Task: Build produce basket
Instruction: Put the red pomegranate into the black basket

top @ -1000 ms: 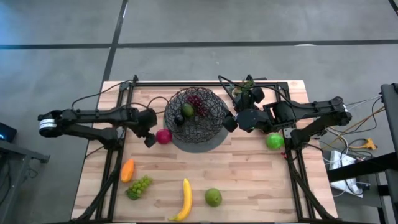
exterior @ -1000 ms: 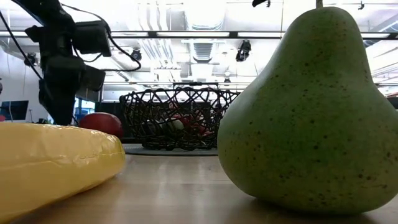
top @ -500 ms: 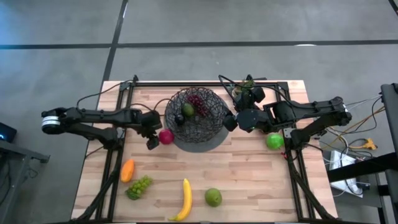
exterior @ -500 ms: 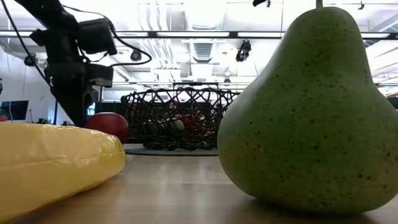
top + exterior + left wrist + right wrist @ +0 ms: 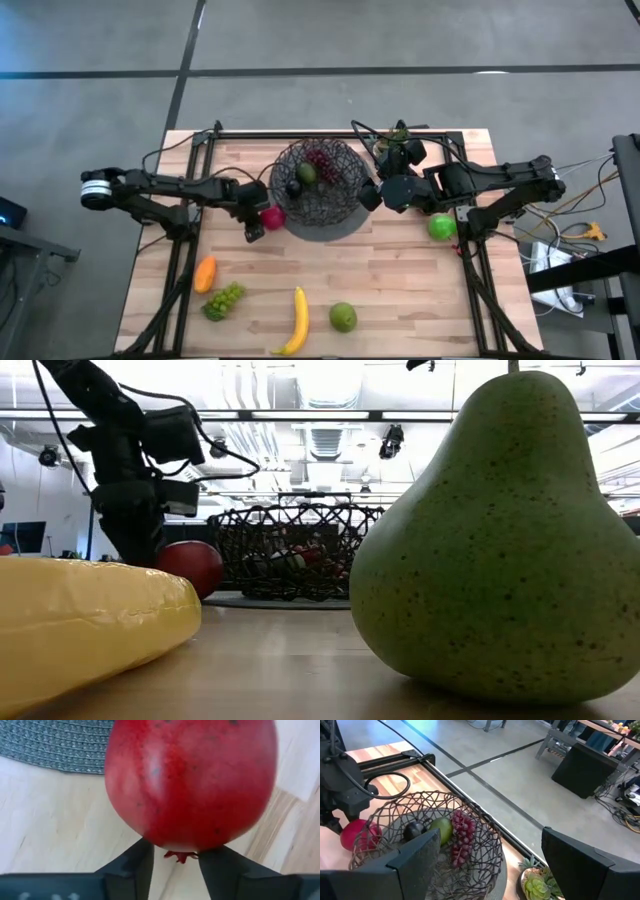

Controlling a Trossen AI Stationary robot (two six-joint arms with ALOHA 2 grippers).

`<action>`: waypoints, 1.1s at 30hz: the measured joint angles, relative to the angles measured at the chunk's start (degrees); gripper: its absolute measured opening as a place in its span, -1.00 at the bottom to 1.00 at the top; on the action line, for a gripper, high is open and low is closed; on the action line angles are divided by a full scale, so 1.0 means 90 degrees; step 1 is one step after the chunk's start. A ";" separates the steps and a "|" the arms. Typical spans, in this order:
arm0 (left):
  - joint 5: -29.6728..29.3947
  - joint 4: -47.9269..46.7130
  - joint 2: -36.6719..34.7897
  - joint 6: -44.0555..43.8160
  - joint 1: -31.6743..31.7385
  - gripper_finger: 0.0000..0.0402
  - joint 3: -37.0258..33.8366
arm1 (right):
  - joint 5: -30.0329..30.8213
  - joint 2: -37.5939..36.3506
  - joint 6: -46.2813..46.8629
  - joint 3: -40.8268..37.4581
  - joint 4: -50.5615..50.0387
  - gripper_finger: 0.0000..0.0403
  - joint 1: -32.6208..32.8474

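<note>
The dark wire basket (image 5: pixel 338 198) sits on a grey round mat (image 5: pixel 330 233) and holds purple grapes (image 5: pixel 322 160), a green fruit (image 5: pixel 307 174) and a dark avocado (image 5: pixel 293 188). A red pomegranate (image 5: pixel 271 216) lies right at the basket's left wall. My left gripper (image 5: pixel 255 224) is at the pomegranate's left side and is closing on it. In the left wrist view the pomegranate (image 5: pixel 190 780) fills most of the picture. My right gripper (image 5: pixel 370 195) stands open by the basket's right rim, and the basket (image 5: pixel 420 820) lies ahead of its fingers. My left gripper (image 5: pixel 175 852) is closing on the red pomegranate at its narrow end with the small crown (image 5: pixel 181 855), one finger (image 5: pixel 132 865) on either side of it. It comes from the table's left, slanting down. The pomegranate hides the fingertips. Whether it rests on the table I cannot tell.
A green apple (image 5: pixel 441 227) lies under the right arm. An orange piece (image 5: pixel 205 273), green grapes (image 5: pixel 224 300), a banana (image 5: pixel 296 320) and a green pear-shaped fruit (image 5: pixel 343 317) lie along the near edge. A leafy sprig (image 5: pixel 398 150) stands at the far edge, behind the right gripper.
My left gripper has moved toward the table's right, toward the basket, and the red pomegranate has gone with it up against the basket's left wall. The basket itself has slid a little to the right on its mat.
</note>
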 joint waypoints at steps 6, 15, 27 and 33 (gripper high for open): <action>0.0200 0.0090 -0.0243 -0.0149 -0.0041 -0.76 0.0031 | 0.0001 0.0000 -0.0002 0.0000 0.0003 0.63 0.0000; 0.0452 -0.0493 -0.1127 -0.0888 -0.0178 -0.98 0.0467 | -0.0001 0.0000 -0.0067 0.0000 -0.0005 0.63 0.0001; 0.0794 -0.2079 -0.1589 -0.1677 -0.0349 -1.00 0.2083 | -0.0052 -0.0002 -0.0094 0.0000 -0.0112 0.63 0.0005; 0.0670 -0.2029 -0.0298 -0.1982 -0.0348 -1.00 0.3617 | 0.0000 -0.0204 -0.0116 0.0034 -0.0563 0.63 0.0002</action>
